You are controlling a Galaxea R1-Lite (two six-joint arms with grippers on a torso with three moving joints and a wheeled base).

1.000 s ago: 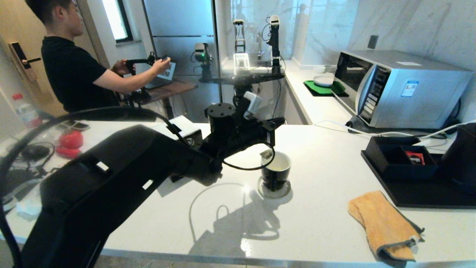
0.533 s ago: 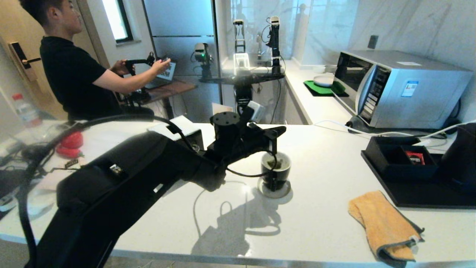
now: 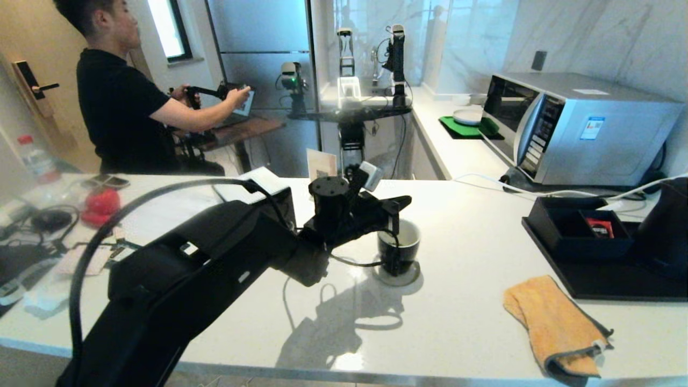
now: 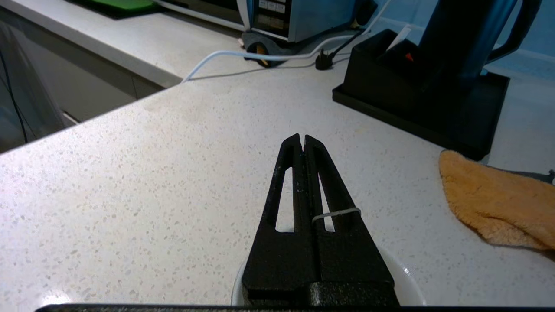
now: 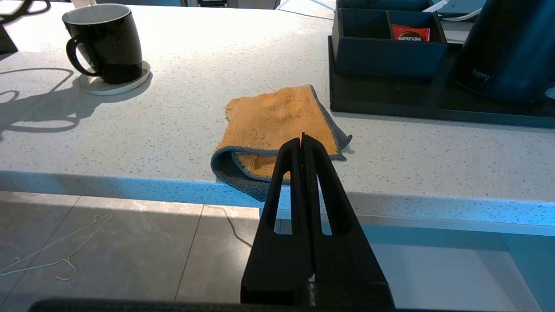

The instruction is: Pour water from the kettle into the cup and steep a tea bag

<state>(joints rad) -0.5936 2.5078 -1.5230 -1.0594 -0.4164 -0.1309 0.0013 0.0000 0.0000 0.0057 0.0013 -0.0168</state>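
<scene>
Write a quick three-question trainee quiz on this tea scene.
1. True or false: the left claw is open.
2. The mug stands on: A a plate, B a round coaster, C a book.
3. What hangs from the left claw into the mug?
Key: 1 false, it is shut. 2 B. 3 the tea bag string.

A white speckled counter (image 3: 473, 317) carries a coaster (image 3: 411, 278) mid-surface, an orange cloth (image 3: 553, 320) at its front edge, and a black tray (image 3: 607, 287) at its right edge.
</scene>
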